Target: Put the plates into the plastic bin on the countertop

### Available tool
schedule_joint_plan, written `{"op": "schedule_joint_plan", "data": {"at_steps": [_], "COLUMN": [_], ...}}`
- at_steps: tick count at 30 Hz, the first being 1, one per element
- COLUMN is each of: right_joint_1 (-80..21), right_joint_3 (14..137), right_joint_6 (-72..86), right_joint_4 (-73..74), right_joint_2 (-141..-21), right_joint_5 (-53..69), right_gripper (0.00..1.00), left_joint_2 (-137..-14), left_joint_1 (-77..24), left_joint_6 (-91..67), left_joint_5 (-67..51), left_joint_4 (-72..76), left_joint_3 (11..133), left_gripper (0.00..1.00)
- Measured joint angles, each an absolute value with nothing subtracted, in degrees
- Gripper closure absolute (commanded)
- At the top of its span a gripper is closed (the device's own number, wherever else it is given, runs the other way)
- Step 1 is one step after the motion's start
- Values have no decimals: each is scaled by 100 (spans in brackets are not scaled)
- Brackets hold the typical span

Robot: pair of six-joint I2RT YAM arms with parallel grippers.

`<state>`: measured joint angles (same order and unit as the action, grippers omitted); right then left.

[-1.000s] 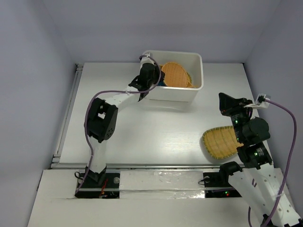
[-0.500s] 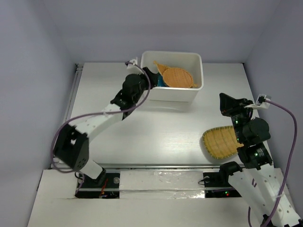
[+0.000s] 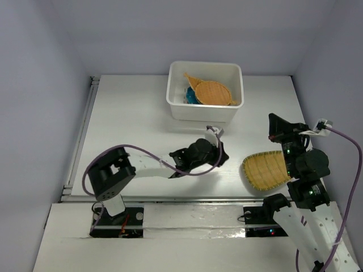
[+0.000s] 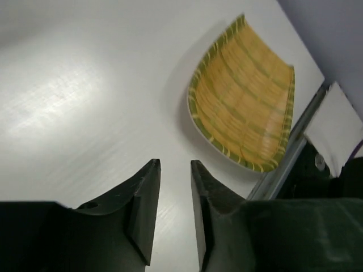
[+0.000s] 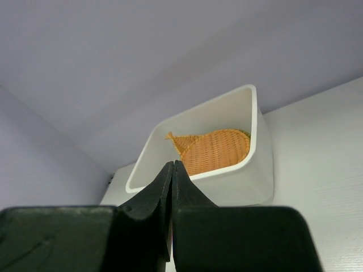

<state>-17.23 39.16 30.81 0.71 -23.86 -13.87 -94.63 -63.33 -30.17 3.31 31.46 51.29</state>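
Note:
The white plastic bin stands at the back middle of the countertop. In it lie an orange woven fan-shaped plate and the teal plate, mostly covered. A yellow woven oblong plate lies on the table at the front right. My left gripper is open and empty, low over the table, a short way left of the oblong plate. My right gripper is shut and empty, above and behind that plate. It faces the bin and the orange plate.
A metal rail runs along the table's left edge. A white ledge with the arm bases runs along the near edge, close to the oblong plate. Grey walls enclose the table on three sides.
My left arm has swung from the bin's left rim down and right to the middle front of the table, near the oblong plate. The right arm has shifted only slightly.

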Motion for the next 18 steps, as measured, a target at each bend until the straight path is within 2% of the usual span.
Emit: {"op": "schedule_joint_plan", "data": {"at_steps": [3, 9, 18], "right_joint_1": [-1723, -1723, -1723], "right_joint_3": [3916, 3916, 3916], "right_joint_6": [3081, 3079, 3076], "right_joint_4": [86, 89, 89], "right_joint_2": [-2274, -2274, -2366], "right_joint_5": [-1444, -1466, -1461], "right_gripper": [98, 91, 89], "left_joint_2": [-10084, -10899, -11622], "left_joint_1": [-6528, -6722, -6742], "left_joint_6": [-2958, -2915, -2926], "left_joint_5": [-19, -556, -784], "left_joint_4": [3004, 2917, 2770], "left_joint_3": [5428, 6298, 6954], "left_gripper": [57, 46, 48]}}
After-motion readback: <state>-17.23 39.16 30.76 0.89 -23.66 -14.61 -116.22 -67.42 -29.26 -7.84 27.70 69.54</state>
